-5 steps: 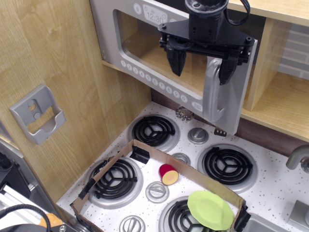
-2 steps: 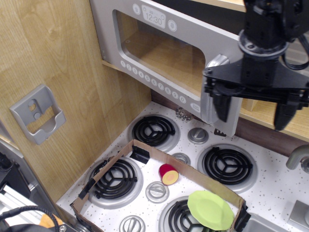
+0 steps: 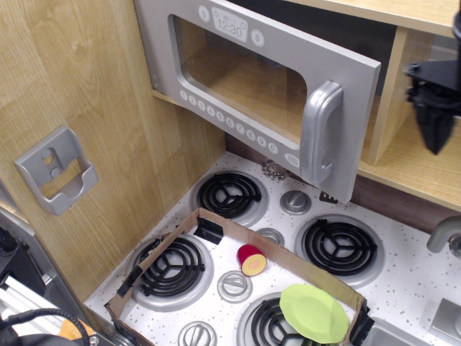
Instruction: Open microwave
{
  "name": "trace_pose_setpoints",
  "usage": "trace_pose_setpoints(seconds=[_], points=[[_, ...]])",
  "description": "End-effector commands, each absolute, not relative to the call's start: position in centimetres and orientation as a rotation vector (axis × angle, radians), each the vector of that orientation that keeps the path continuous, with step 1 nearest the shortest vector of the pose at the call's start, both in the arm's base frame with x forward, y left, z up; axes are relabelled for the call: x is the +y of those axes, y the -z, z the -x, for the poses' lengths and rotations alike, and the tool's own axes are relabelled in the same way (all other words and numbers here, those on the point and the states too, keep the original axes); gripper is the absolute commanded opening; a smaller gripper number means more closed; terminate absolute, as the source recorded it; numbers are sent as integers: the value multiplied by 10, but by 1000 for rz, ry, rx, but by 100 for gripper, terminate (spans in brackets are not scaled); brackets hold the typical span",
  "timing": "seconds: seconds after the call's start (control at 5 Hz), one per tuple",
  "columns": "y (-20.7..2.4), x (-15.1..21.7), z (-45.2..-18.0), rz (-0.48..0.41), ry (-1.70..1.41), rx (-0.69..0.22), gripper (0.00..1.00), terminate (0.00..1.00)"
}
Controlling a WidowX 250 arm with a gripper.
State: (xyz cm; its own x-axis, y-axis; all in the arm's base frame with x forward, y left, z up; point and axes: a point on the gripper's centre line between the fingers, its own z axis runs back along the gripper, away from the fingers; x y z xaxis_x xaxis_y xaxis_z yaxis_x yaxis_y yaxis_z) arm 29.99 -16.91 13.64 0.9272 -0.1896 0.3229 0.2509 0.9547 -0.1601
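The grey microwave (image 3: 216, 43) sits in the wooden shelf at the top. Its clear-window door stands swung out from the cabinet, hinged on the left, with a dark gap behind its right edge. The thick silver handle (image 3: 320, 133) is vertical on the door's right side. A row of round white buttons (image 3: 230, 122) runs under the window and the clock display (image 3: 230, 27) reads 12:30. My gripper (image 3: 450, 79) is at the right frame edge, well clear of the handle. Only its left finger (image 3: 434, 119) shows, set wide at the bar's end and holding nothing.
A toy stove top (image 3: 403, 281) with several black burners lies below. A cardboard box wall (image 3: 223, 223) crosses it, with a red-yellow toy piece (image 3: 251, 259) and a green plate (image 3: 314, 313) inside. A small grey wall bracket (image 3: 56, 169) hangs at left. The wooden shelf (image 3: 410, 158) is at right.
My gripper has moved from the door handle off to the right and mostly left the frame. The door has stayed swung out and the handle is now fully uncovered.
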Motion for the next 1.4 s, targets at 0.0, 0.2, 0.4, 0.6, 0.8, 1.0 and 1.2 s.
trace_pose_setpoints(seconds=[0.0, 0.2, 0.4, 0.6, 0.8, 1.0, 1.2], points=[[-153, -166, -310, 225, 449, -415, 100, 0], [-139, -143, -328, 286, 537, -368, 100, 0], [-124, -126, -325, 297, 588, -381, 100, 0], [-112, -98, -323, 276, 564, -370, 100, 0], [-103, -81, -316, 269, 428, -344, 100, 0], [-99, -73, -307, 230, 356, -344, 100, 0], [-91, -60, -297, 192, 254, -291, 100, 0]])
